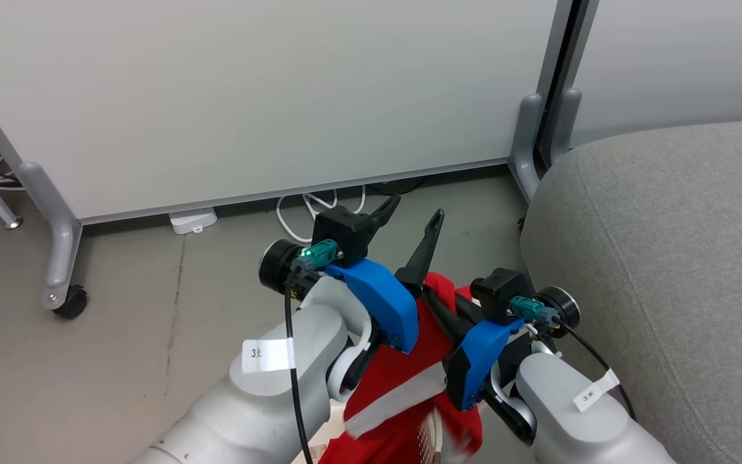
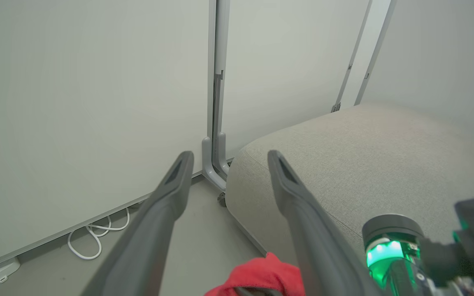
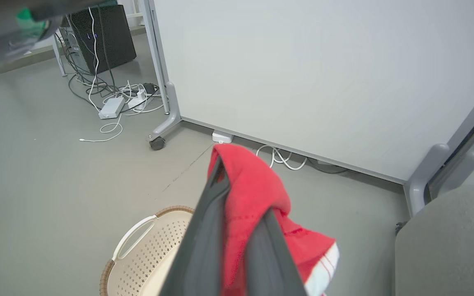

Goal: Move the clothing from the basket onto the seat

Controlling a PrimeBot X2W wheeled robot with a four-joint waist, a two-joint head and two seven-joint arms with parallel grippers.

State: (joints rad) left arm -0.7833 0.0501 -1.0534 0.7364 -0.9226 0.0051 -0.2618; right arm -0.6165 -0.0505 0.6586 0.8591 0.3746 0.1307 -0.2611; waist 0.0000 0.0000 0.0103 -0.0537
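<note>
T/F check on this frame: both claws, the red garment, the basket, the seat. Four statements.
1. The left claw is open. True.
2. The right claw is empty. False: it is shut on the red garment.
3. The red garment lies on the seat. False: it hangs from the right claw, beside the seat and not on it.
4. The basket stands on the floor. True.

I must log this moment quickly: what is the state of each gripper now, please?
Left gripper: jaws open, nothing between them.
Right gripper: jaws shut on the red garment.
</note>
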